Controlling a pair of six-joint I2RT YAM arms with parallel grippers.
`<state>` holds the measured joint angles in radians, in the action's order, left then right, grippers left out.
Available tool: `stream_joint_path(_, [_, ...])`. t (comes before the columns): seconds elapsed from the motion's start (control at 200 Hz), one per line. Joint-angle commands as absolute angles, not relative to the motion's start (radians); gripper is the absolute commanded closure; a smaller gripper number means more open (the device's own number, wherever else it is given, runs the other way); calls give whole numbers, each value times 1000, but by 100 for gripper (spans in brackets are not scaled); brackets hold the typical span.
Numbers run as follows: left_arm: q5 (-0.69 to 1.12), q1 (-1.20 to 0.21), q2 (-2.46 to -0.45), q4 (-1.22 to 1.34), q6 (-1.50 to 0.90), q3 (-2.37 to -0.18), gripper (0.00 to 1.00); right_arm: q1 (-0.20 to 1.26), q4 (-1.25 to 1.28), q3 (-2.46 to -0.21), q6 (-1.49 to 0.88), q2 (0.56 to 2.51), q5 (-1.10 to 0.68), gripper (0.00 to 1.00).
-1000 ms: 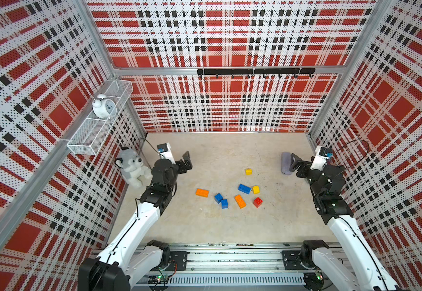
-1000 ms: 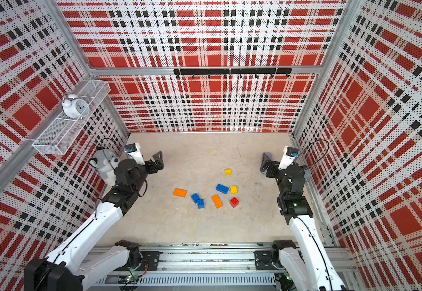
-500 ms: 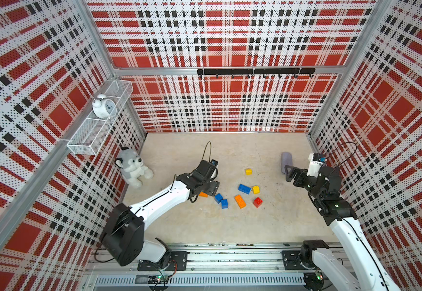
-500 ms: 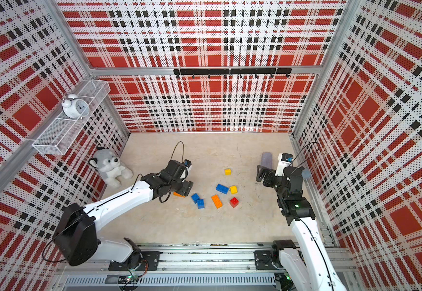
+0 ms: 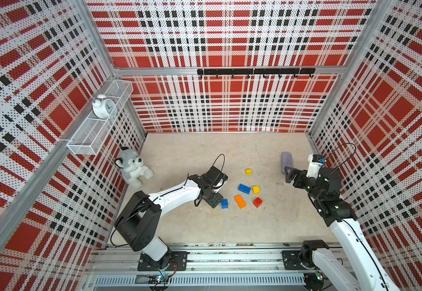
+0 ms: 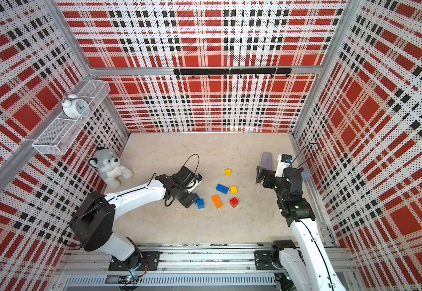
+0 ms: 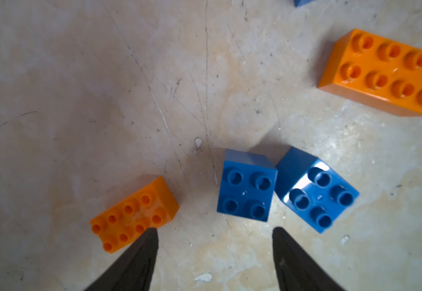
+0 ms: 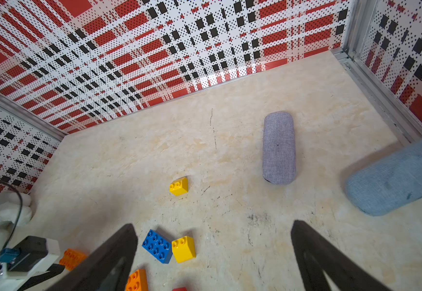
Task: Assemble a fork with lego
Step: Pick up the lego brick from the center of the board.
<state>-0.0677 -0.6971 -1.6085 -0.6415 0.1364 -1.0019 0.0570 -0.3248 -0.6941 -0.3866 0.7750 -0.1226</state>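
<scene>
Loose at mid-table, nearest first: small blue brick [image 5: 224,203], long orange brick [image 5: 240,201], red brick [image 5: 257,202]; beyond, long blue brick [image 5: 244,188] beside yellow brick [image 5: 255,189]; farthest, second yellow brick [image 5: 248,171]. Left of these, left gripper [image 7: 215,230] low, partly spread, empty. Far right, right gripper [image 8: 212,224] wide, empty.

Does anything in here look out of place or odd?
Nothing looks broken or spilled. One yellow brick sits apart from the loose lego cluster. Oddest among building toys: a plush husky slumped by the wall and a grey fabric case on the tabletop.
</scene>
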Motion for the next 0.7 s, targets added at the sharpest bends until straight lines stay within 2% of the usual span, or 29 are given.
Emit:
stream_joint_path(0.0, [-44, -714, -1641, -639, 159, -1046, 26, 65, -317, -689, -377, 775, -111, 0])
stream_joint_path(0.291, [-19, -718, -1736, -632, 185, -1099, 36, 66, -320, -685, -374, 768, -104, 0])
stream_joint_path(0.581, [-9, -715, -1771, -649, 202, -1134, 62, 66, -322, -680, -376, 768, -103, 0])
stream_joint_path(0.691, [-3, -710, -1780, -655, 212, -1179, 69, 64, -323, -683, -377, 770, -104, 0])
